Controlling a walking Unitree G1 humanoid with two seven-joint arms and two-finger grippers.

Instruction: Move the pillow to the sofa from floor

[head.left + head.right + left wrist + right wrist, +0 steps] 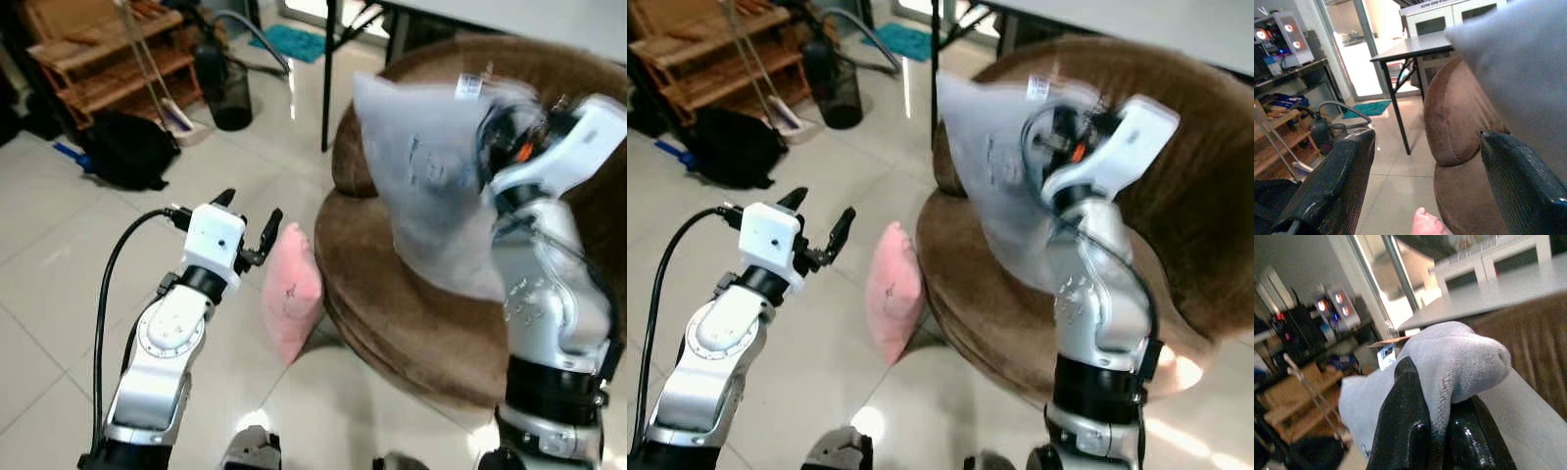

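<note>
The pale grey fleece pillow (pixel 431 186) is smeared by motion blur in both eye views; its white sewn tag (pixel 470 85) cannot be read. The right gripper's fingers are hidden behind the pillow and wrist housing there. The round brown plush sofa (pixel 392 313) is partly covered by the pillow and the right arm, and cut off at the right edge. The small pink pillow's (pixel 1425 224) lower part is cut off in the left wrist view.

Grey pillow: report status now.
Right gripper shut on grey pillow, held over brown sofa. Left gripper open, empty. Pink pillow on floor, leaning on sofa.
</note>
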